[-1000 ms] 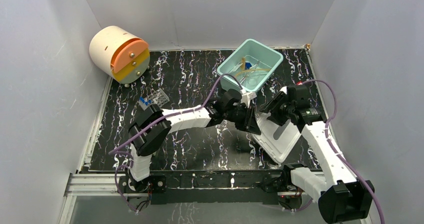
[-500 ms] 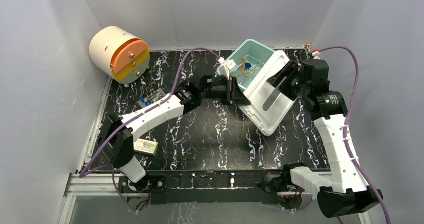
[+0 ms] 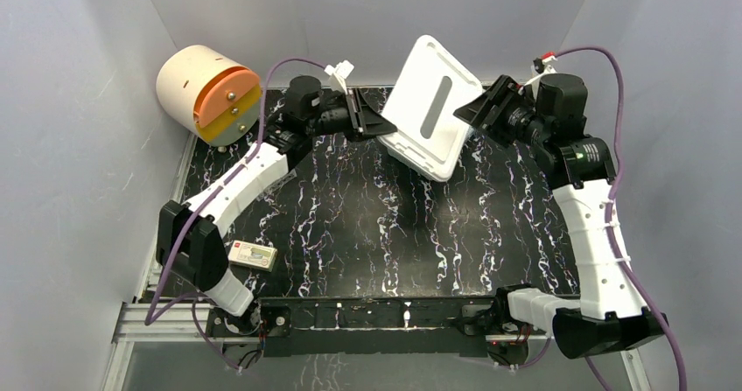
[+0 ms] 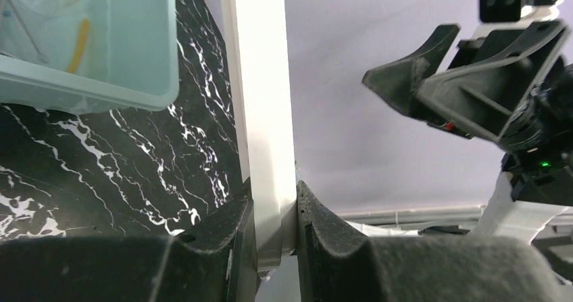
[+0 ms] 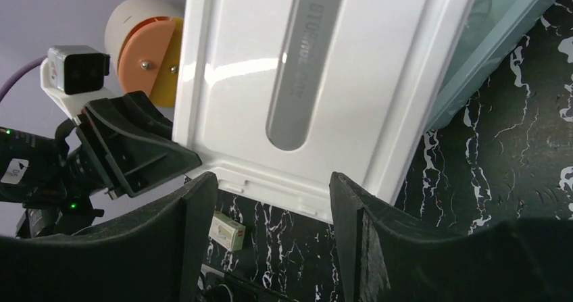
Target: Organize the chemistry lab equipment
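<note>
My left gripper (image 3: 382,129) is shut on the left edge of the flat white slotted lid (image 3: 430,102) and holds it tilted up in the air at the back of the table; the clamped edge shows in the left wrist view (image 4: 265,113). The lid hides the teal tub in the top view. The tub (image 4: 145,52) shows in the left wrist view with a tan tube (image 4: 76,37) inside. My right gripper (image 3: 470,111) is open and empty beside the lid's right edge (image 5: 304,79). A white packet (image 3: 254,255) lies at the front left.
A cream cylinder with an orange face (image 3: 210,92) stands at the back left. Grey walls close in the table on three sides. The teal tub's wall (image 5: 496,35) shows behind the lid in the right wrist view. The packet (image 5: 226,231) shows there too.
The lid has risen from leaning on the tub's front to hanging tilted above it. My left arm swung back and left with it. My right gripper moved up and back.
</note>
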{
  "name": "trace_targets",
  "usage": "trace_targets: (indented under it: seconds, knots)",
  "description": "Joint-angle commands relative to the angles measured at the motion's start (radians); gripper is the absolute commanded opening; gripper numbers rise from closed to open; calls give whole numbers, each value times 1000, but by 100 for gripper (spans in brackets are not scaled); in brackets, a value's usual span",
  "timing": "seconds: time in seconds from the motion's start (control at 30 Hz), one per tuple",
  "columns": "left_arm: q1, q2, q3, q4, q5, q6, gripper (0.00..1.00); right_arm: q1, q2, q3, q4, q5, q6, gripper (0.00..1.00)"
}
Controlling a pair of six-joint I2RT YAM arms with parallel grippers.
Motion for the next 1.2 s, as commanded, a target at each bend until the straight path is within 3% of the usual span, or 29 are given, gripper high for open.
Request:
trace_targets:
  seconds: [0.0, 0.2, 0.5, 0.7, 0.8, 0.9, 1.03, 1.17]
  knots:
    - [91, -98, 8, 74, 56, -87, 0, -1, 32, 21, 44, -70, -47, 73]
    - [192, -103, 38, 193, 138, -207, 0, -1, 150, 92, 101, -111, -6, 84]
    - [291, -106, -45, 570, 208, -542, 0, -14, 374, 305, 277, -162, 74, 85]
    - [304, -120, -68, 601, 227, -555, 0, -66, 454, 326, 503, -336, 191, 83]
    - [307, -113, -74, 616, 234, -575, 0, -67, 496, 329, 657, -489, 266, 77]
    - [307, -104, -76, 639, 234, -602, 0, -67, 513, 304, 739, -566, 331, 64]
    - [307, -93, -77, 656, 230, -622, 0, -68, 490, 234, 776, -572, 355, 58]
    - [307, -87, -86, 655, 229, -626, 0, -68, 471, 178, 842, -599, 388, 43]
